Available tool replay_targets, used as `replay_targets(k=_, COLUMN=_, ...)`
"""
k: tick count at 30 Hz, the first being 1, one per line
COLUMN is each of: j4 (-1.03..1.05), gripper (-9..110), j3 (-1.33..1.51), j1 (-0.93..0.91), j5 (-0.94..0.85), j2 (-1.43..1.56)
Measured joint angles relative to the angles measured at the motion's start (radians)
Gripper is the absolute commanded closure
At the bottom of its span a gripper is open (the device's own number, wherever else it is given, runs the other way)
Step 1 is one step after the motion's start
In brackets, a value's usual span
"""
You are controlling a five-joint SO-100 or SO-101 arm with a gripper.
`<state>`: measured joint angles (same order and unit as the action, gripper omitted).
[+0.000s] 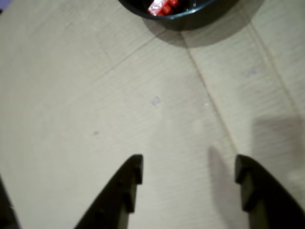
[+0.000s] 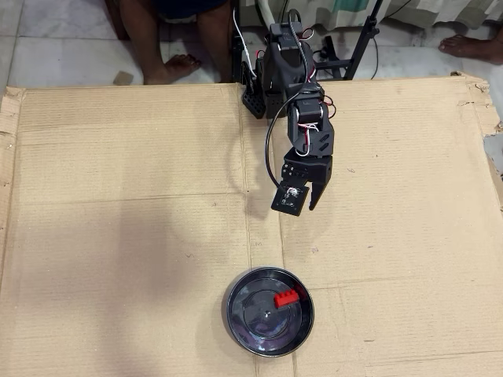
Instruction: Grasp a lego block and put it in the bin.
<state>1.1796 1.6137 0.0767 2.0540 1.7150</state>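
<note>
Corrugated cardboard covers the desk [image 2: 118,196] from edge to edge in the overhead view, its left border frayed and slightly torn, its upper border running straight below a strip of tiled floor. Across the whole left half the cardboard lies bare, crossed only by faint fold lines. A vertical crease runs down the middle, and on top of it, near the lower border, sits the black dish [image 2: 269,312], whole and flat, with bare cardboard on all sides of it and only a narrow margin below. Inside the dish, in its upper right part near the rim, lies the red lego brick [image 2: 287,298].

Above the dish, well apart from it, the arm reaches down from its base at the upper border, and the hand [image 2: 302,206] hangs over open cardboard with nothing near it. Right of the arm the cardboard again lies bare out to the ragged, notched right edge.

In the wrist view the two dark fingers [image 1: 128,183] stand spread wide with nothing between them, only plain cardboard and a crease. At the top edge the dish rim [image 1: 183,14] cuts in, with the brick [image 1: 163,6] resting inside it.
</note>
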Motion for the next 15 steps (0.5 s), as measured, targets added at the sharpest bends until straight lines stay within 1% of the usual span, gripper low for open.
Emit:
replay_targets(k=3, j4=0.000, gripper=80, j3=0.067, j1=-0.044, j5=-0.075, j2=0.069)
replay_targets(k=8, j4=-0.009, gripper=80, j3=0.258, j1=-0.155, j5=-0.161, j2=0.219)
replay_targets(k=15, j4=-0.218, gripper=80, j3=0.609, j1=-0.192, j5=-0.229, j2=0.405)
